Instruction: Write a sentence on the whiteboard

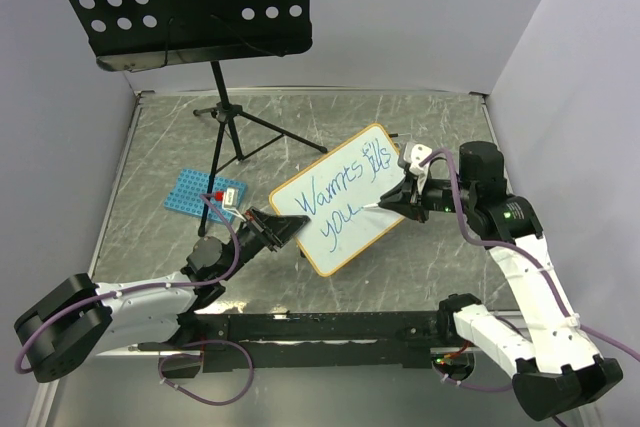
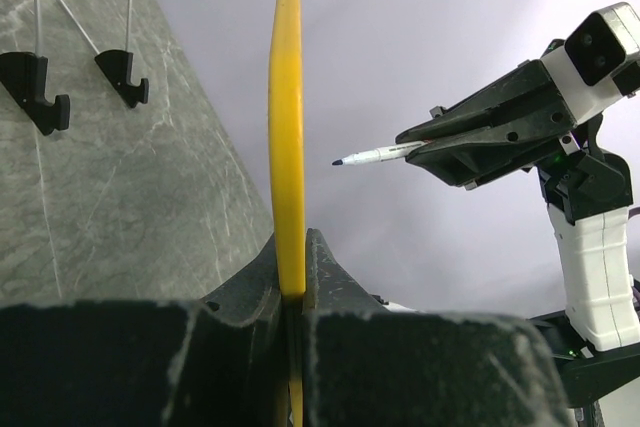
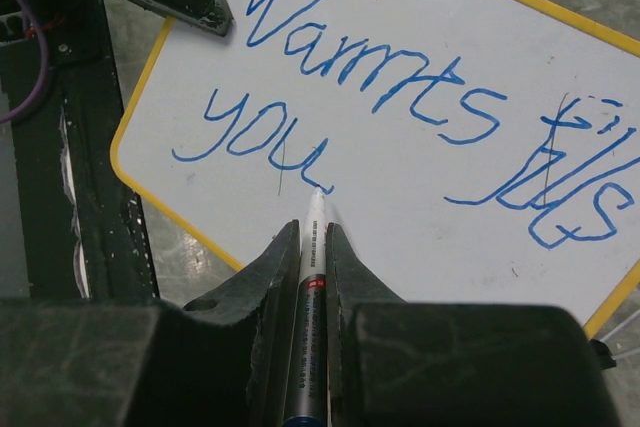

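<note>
The whiteboard point(image 1: 345, 172), white with a yellow-orange frame, is held tilted above the table. My left gripper point(image 1: 283, 229) is shut on its lower left edge; the left wrist view shows the frame edge-on point(image 2: 288, 117) between the jaws of the left gripper point(image 2: 293, 282). The sentence point(image 3: 390, 87) in blue reads "Warmts fills" with "you" below. My right gripper point(image 3: 312, 237) is shut on a white marker point(image 3: 312, 277) whose tip sits at the end of "you". In the left wrist view the marker point(image 2: 375, 156) tip stands a little off the board face.
A black perforated music stand point(image 1: 180, 2) on a tripod point(image 1: 235, 127) stands at the back left, its feet point(image 2: 35, 82) near the board. A blue perforated rack point(image 1: 195, 192) lies left of the board. Walls close in at the back and right.
</note>
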{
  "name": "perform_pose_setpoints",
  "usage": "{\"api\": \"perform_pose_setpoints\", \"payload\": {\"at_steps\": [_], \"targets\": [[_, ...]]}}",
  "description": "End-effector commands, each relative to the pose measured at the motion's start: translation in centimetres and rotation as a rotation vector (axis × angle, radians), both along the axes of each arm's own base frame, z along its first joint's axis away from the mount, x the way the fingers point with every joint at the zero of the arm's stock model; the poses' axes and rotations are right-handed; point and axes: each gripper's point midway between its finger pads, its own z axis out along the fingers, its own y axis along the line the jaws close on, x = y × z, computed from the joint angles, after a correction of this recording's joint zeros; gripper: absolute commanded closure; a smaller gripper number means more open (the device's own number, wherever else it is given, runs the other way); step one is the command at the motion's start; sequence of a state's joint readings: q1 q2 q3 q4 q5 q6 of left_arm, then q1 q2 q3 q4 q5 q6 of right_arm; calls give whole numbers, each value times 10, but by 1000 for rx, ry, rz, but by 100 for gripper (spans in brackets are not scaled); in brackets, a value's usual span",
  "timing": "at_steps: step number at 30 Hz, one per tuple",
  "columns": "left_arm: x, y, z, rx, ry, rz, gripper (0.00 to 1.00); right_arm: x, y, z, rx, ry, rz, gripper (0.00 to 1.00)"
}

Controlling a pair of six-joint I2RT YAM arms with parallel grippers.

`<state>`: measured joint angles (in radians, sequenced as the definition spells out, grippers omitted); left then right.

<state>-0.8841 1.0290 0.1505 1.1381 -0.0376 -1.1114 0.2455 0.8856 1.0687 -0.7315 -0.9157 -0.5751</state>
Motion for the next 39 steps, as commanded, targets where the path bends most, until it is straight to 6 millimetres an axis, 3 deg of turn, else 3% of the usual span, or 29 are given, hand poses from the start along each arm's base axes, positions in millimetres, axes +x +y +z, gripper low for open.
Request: {"api": "perform_pose_setpoints", "payload": {"at_steps": [1, 21, 29, 39], "targets": [[-12, 11, 56, -161, -135, -13, 99, 5, -3, 16, -3, -56, -4, 100], [-12, 6, 59, -166, -136, -32, 99, 22, -1, -2, -33, -33, -4, 100], [-10, 5, 57, -163, -130, -31, 99, 20, 3, 17, 9, -72, 3, 100], [-10, 4, 59, -166, -130, -32, 99, 33, 11, 11, 19, -38, -19, 100]]}}
